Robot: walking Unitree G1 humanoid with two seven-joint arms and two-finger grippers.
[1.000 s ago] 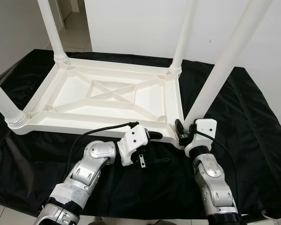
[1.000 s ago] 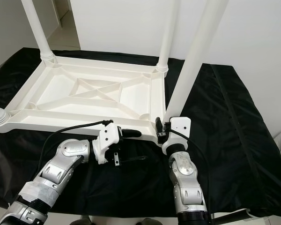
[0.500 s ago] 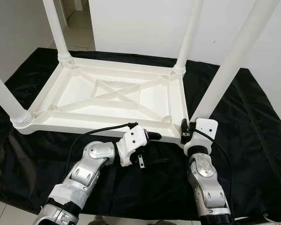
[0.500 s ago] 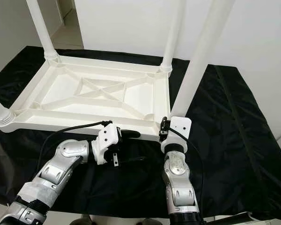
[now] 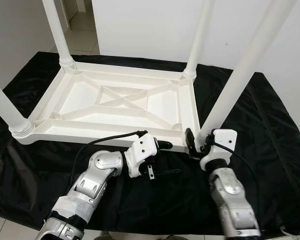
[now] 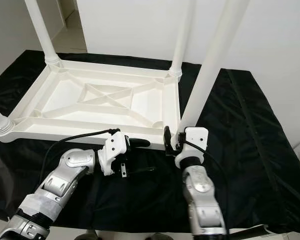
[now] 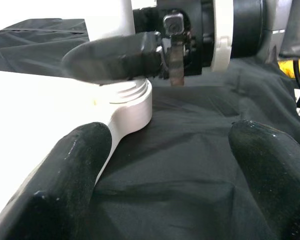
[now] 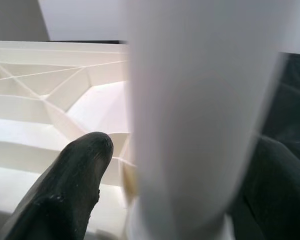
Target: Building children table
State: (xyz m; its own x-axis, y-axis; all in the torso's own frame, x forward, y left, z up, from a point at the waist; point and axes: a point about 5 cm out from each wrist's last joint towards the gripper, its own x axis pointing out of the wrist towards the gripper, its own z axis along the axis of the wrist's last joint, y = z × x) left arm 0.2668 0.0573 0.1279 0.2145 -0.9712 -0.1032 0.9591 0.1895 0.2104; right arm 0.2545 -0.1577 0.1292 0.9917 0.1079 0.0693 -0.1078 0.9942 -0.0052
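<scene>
A white plastic children's table (image 5: 90, 136) lies upside down on a black cloth, with its legs pointing up. My right gripper (image 5: 200, 142) is at the base of the near right leg (image 5: 240, 75) and is open around it. In the right wrist view one black finger (image 8: 70, 185) lies on either side of that leg (image 8: 200, 110). My left gripper (image 5: 174, 158) is open beside the table's front rim, one finger against the rim and the other over the cloth. The left wrist view shows its spread fingers (image 7: 65, 170) facing the leg's corner socket (image 7: 132, 102).
The near left leg (image 5: 5, 110), far left leg (image 5: 55, 30) and far right leg (image 5: 197, 35) stand up from the other corners. The black cloth (image 5: 270, 125) hangs over the support's edges. A white wall is behind, and tiled floor at the back left.
My right forearm has swung out to the right while its gripper stays at the base of the leg. My left arm has hardly moved. The head view has shifted slightly.
</scene>
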